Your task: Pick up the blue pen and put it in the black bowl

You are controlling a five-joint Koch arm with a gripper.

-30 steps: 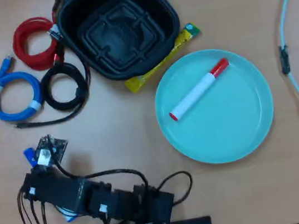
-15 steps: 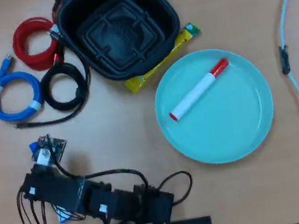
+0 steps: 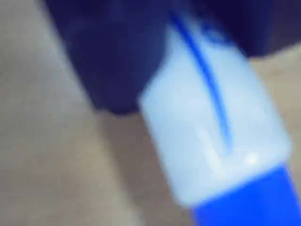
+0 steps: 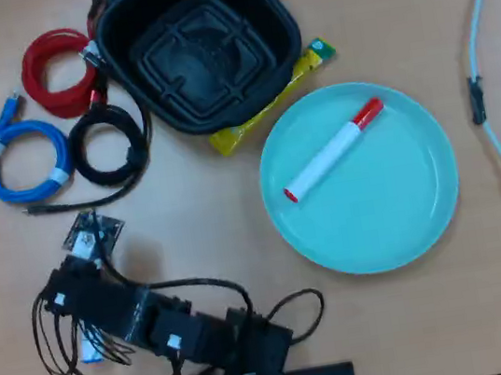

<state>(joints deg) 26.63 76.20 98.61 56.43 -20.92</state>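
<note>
In the wrist view the blue pen (image 3: 211,136) fills the frame, blurred: white barrel, blue printed stripe, blue end at the lower right. My gripper (image 3: 188,80) has a dark jaw on each side of the barrel and looks shut on it. In the overhead view the arm lies at the lower left, and only a small white-and-blue piece of the pen (image 4: 90,349) shows under the gripper (image 4: 85,330). I cannot tell whether the pen is off the table. The black bowl (image 4: 276,33) stands empty at the top centre, far from the gripper.
A light-blue plate (image 4: 405,211) holds a red-capped white marker (image 4: 332,152). Red (image 4: 39,87), blue (image 4: 7,186) and black (image 4: 97,168) coiled cables lie left of the bowl. A yellow packet (image 4: 295,75) sticks out under the bowl. A white tube (image 4: 483,68) curves along the right edge.
</note>
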